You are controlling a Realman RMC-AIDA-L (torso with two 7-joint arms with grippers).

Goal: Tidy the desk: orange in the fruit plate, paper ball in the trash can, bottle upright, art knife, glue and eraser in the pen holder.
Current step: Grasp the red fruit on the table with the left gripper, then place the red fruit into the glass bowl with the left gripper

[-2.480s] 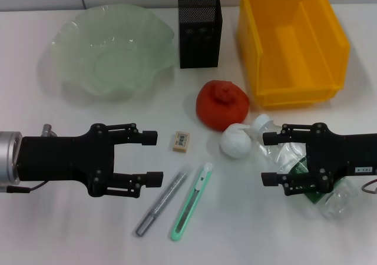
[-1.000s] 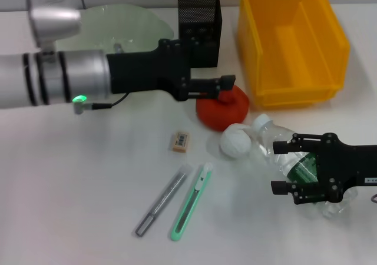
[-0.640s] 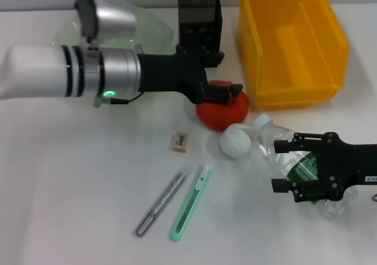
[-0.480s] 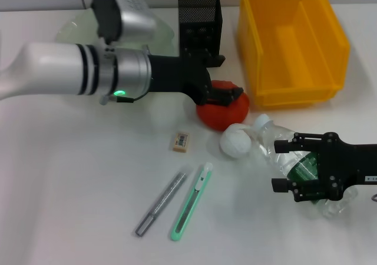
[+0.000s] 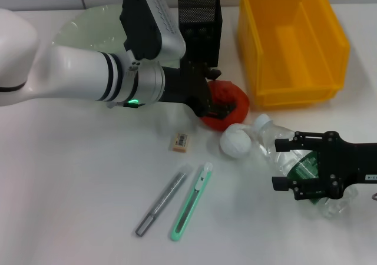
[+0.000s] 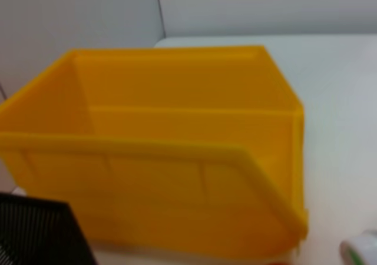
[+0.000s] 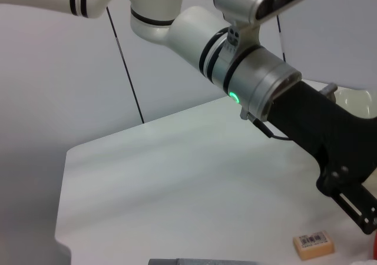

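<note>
Left claw [image 5: 219, 103] seemingly straddles the half-hidden orange [image 5: 232, 100], fingers apart; grip unclear.

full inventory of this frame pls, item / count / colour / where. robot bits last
Wavy glass fruit plate: 1, pale green, far left, partly behind the left arm.
Mesh pen holder: 1, black, far centre.
Plastic bin: 1, yellow, far right.
Orange: 1, red-orange, in front of the pen holder.
Crumpled paper ball: 1, white, just in front of the orange.
Clear plastic bottle: 1, white cap, green label, lying on its side, right.
Eraser: 1, tan, centre.
Glue stick: 1, grey, near centre.
Art knife: 1, green, beside the glue stick.
Left end effector: black, at the orange.
Right end effector: black, open, over the bottle.
</note>
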